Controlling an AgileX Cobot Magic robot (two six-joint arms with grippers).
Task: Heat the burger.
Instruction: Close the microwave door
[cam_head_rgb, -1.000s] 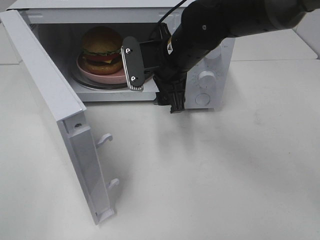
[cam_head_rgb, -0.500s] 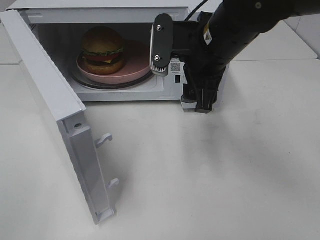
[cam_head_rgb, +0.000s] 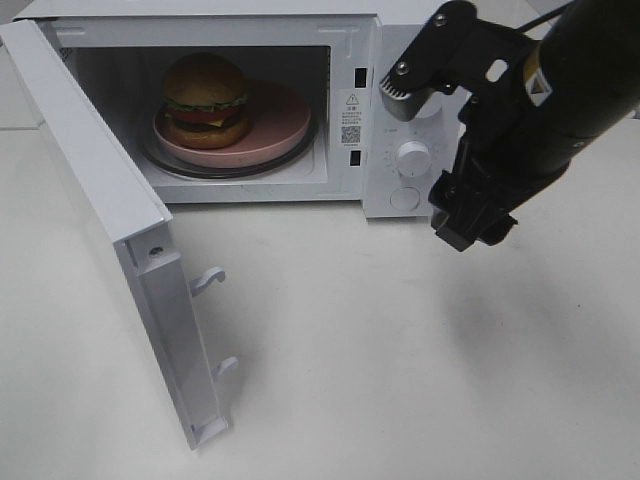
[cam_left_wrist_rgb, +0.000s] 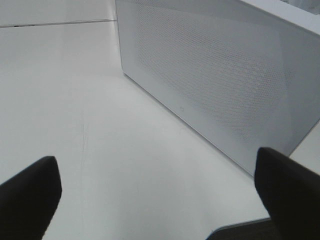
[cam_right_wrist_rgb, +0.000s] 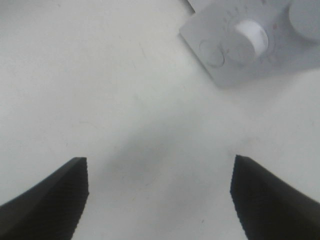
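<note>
Beside the burger (cam_head_rgb: 205, 97), a QR-code sticker (cam_head_rgb: 349, 118) on the microwave (cam_head_rgb: 385, 195) has illegible print.

We see a white microwave (cam_head_rgb: 385, 180) on a white table (cam_head_rgb: 400, 350). Its door (cam_left_wrist_rgb: 215, 85) is pale grey-white with a fine dotted mesh pattern. The plate (cam_head_rgb: 275, 125) is pink. The burger (cam_head_rgb: 205, 98) has a tan-brown bun, a green lettuce edge, and red and dark layers. The label (cam_head_rgb: 349, 118) is black and white. The right gripper (cam_right_wrist_rgb: 160, 195) is black, and one finger (cam_head_rgb: 400, 95) has a ribbed silver-grey edge.
</note>
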